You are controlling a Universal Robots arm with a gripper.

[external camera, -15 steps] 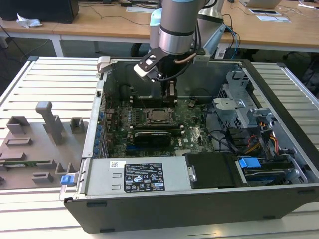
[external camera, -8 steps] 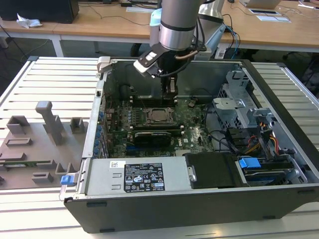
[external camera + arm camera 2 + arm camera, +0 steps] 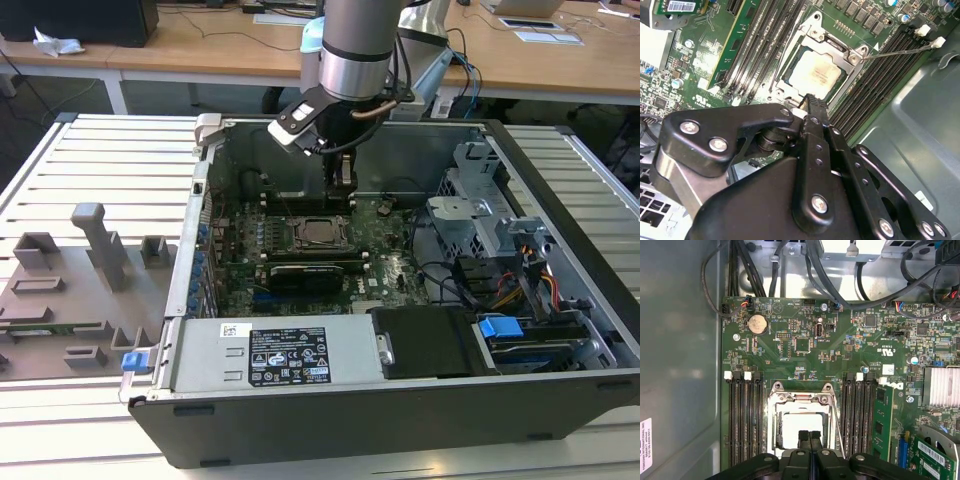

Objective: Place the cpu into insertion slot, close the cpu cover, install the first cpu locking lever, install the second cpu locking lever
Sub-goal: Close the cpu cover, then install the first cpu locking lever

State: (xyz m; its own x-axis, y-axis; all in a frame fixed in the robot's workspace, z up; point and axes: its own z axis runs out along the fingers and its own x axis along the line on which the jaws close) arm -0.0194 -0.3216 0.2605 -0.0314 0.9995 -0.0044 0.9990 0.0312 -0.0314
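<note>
Open computer case [image 3: 400, 425] on slatted table [image 3: 100, 160], arm [image 3: 356, 50] vertical inside, closed claw [image 3: 809, 436] tips-down close over the cpu [image 3: 815, 75].

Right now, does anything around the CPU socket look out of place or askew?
One locking lever juts out sideways from the socket across the memory slots, unlatched. The cpu itself sits flat and square.

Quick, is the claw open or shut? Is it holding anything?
Claw: shut, nothing seen between its tips, close to the chip.
</note>
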